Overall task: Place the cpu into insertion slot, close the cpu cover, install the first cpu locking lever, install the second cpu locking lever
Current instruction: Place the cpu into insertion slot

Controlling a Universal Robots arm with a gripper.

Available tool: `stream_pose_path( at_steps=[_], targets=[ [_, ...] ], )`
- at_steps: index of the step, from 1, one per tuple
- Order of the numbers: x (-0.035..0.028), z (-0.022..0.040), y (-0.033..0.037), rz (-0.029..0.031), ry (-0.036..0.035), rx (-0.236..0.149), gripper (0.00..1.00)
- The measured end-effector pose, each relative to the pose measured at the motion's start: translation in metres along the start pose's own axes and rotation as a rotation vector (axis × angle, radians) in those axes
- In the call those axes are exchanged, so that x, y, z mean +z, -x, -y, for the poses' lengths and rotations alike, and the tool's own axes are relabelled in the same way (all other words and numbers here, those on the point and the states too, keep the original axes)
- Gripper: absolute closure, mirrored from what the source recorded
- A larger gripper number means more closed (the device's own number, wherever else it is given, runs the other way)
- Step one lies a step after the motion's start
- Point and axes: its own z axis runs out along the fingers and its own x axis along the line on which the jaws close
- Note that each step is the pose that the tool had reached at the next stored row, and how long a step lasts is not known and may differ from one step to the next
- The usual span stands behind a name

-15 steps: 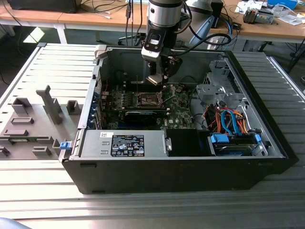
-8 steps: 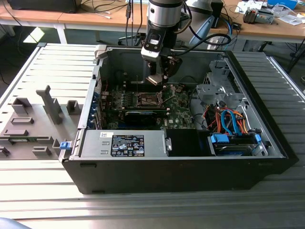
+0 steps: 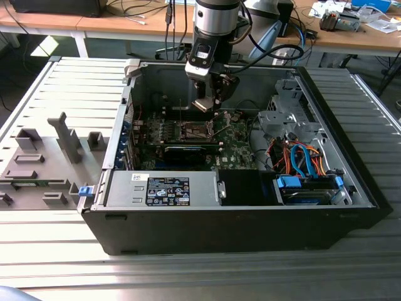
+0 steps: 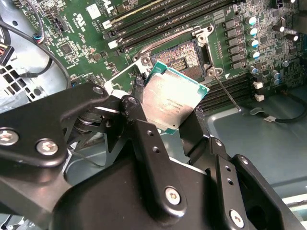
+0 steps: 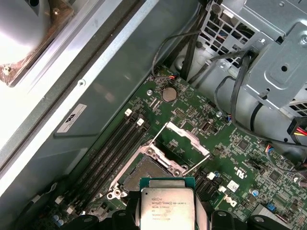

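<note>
My gripper (image 3: 207, 103) hangs inside the open computer case, shut on the cpu (image 4: 171, 100), a silvery square chip with a green rim clamped by its edges between the black fingers (image 4: 144, 139). The chip is tilted and floats a little above the insertion slot (image 4: 181, 60), whose dark golden contact field lies bare inside its metal frame. In the first wrist view the cpu (image 5: 167, 208) sits just short of the insertion slot (image 5: 144, 172). The cpu cover (image 5: 184, 143) stands swung up past the slot. A thin locking lever (image 5: 196, 165) sticks out unlatched beside it.
Long memory slots (image 5: 112, 146) run alongside the socket. A black card (image 3: 188, 152) crosses the motherboard in front. The drive cage (image 3: 285, 119) with coloured cables (image 3: 301, 160) stands at the exterior view's right, and a power supply (image 3: 166, 188) at the front. A grey fixture tray (image 3: 44, 163) lies outside the case.
</note>
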Motion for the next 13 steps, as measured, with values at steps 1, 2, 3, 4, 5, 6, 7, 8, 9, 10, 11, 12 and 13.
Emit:
stream_pose_path(
  at_steps=[1,2,3,4,5,6,7,8,9,10,11,12,13],
  targets=[
    [0.0,0.0,0.0,0.0,0.0,0.001,0.46],
    [0.0,0.0,0.0,0.0001,0.0,0.001,0.46],
    [0.0,0.0,0.0,0.0001,0.0,0.003,0.46],
    [0.0,0.0,0.0,0.0002,0.0,0.005,0.46],
    [0.0,0.0,0.0,0.0003,0.0,0.006,0.46],
    [0.0001,0.0,0.0,0.0003,0.0001,0.008,0.46],
    [0.0001,0.0,0.0,0.0003,0.0001,0.009,0.46],
    [0.0,0.0,0.0,0.0004,0.0001,0.01,0.46],
    [0.0,0.0,0.0,0.0005,0.0001,0.011,0.46],
    [0.0001,0.0,0.0,0.0005,0.0002,0.012,0.46],
    [0.0001,0.0,0.0,0.0005,0.0002,0.014,0.46],
    [0.0001,0.0,0.0,0.0006,0.0002,0.015,0.46],
    [0.0001,0.0,0.0,0.0006,0.0002,0.016,0.46]
  ],
)
